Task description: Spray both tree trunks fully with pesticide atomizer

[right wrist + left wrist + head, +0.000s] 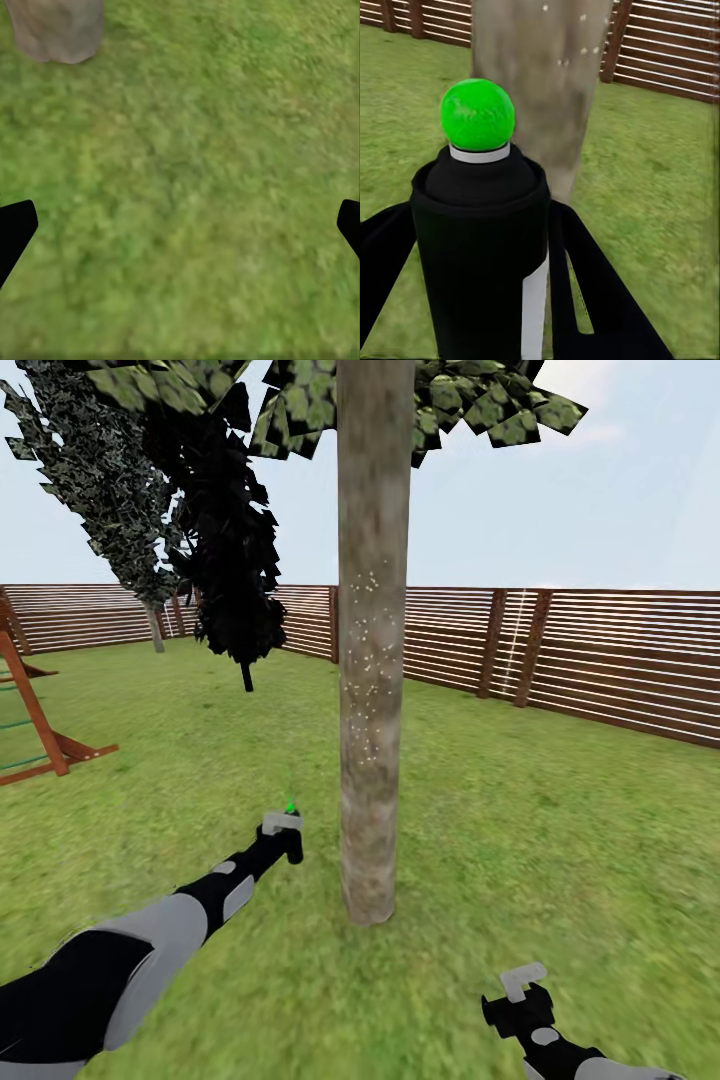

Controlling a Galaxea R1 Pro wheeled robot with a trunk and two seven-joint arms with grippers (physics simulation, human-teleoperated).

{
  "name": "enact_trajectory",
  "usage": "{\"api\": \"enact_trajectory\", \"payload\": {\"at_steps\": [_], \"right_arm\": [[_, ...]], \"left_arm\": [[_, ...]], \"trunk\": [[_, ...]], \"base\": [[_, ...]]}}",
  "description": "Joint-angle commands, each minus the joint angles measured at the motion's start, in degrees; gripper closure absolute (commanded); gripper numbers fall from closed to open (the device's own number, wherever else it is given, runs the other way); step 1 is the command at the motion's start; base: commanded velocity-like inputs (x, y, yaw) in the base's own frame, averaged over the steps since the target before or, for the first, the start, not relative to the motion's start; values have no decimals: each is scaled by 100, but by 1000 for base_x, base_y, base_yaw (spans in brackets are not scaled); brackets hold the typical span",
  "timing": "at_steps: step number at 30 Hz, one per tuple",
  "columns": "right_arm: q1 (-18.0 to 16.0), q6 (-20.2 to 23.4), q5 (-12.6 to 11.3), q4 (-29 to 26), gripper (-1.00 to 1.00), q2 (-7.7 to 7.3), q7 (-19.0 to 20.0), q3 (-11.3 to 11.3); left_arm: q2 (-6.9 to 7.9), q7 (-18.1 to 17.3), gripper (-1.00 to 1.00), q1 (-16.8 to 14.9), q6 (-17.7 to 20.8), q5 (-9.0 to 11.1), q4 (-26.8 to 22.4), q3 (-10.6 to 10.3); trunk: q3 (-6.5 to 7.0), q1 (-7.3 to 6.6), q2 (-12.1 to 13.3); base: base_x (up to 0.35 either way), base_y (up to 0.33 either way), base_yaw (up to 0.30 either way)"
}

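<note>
The pesticide atomizer sits upright clamped in the left gripper, its green dot on top, held just left of the tree trunk and apart from it. White specks of pesticide dot the bark at mid height. The right gripper hangs low over the lawn, its fingers spread wide and empty

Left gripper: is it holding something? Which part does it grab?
Yes. The left gripper holds the pesticide atomizer by its dark body, with the green-dotted top sticking out toward the tree trunk. The right gripper is open, holding nothing.
</note>
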Motion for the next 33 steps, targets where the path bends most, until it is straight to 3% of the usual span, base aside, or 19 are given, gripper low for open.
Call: {"api": "enact_trajectory", "payload": {"at_steps": [1, 11, 20, 33], "right_arm": [[-1, -3, 0, 0, -100, 0, 0, 0], [-3, -25, -32, 8, -100, 39, -9, -10], [2, -22, -44, 10, -100, 53, -13, -18], [2, -24, -38, 10, -100, 61, -5, -18]], "left_arm": [[-3, -30, 100, 49, -2, 21, -4, 39], [-35, -83, 100, 401, 36, 29, 4, 43], [-141, -84, 100, 442, 25, 29, 4, 36], [-159, -93, 100, 442, 28, 29, -2, 35]], "trunk": [[2, 0, 0], [2, 0, 0], [2, 0, 0], [2, 0, 0]], "base": [[0, 0, 0], [85, 0, 0], [181, 17, 0], [185, 253, -112]]}}
